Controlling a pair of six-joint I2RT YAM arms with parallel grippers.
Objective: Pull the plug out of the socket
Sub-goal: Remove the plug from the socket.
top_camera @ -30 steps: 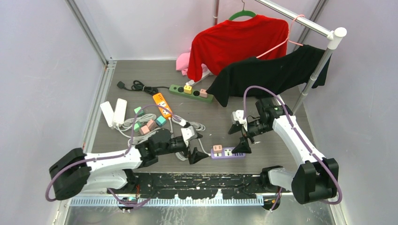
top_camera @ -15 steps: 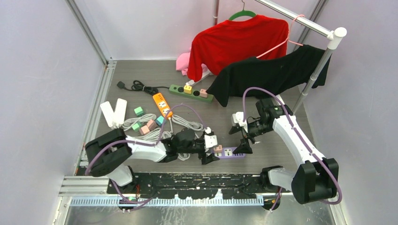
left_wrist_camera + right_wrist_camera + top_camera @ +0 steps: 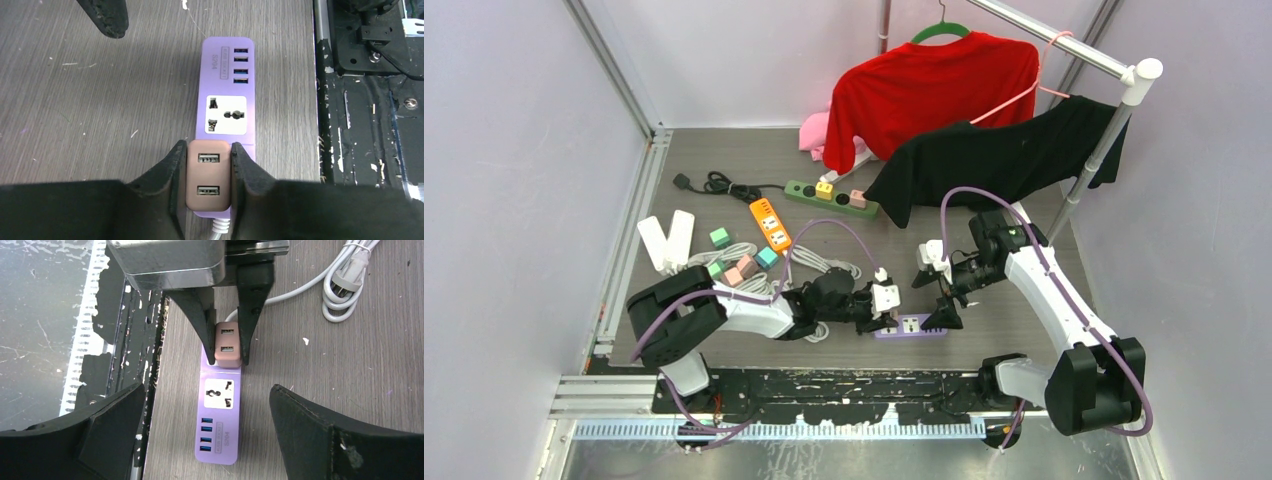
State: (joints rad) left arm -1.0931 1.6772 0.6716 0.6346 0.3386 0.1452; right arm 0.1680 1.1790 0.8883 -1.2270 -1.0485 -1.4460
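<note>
Now: left jaws clamped on brown plug (image 3: 209, 180), seated at cord end of purple socket strip (image 3: 227, 75) on tabletop (image 3: 75, 100). Right jaws apart over strip. I'd pin strip first, then pull plug straight up.

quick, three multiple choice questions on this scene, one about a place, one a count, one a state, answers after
1. Where on the purple power strip is the pink plug?
A at the cord end
B at the USB end
C lying off it

2. How many blue USB ports does the strip show?
A two
B four
C six

3. How is the left pincer?
A wide open
B shut on the pink plug
C shut on a white cable

Answers: 1 A, the cord leaves right beside it; 2 B, four slots in a row; 3 B, both fingers press the plug's sides.
</note>
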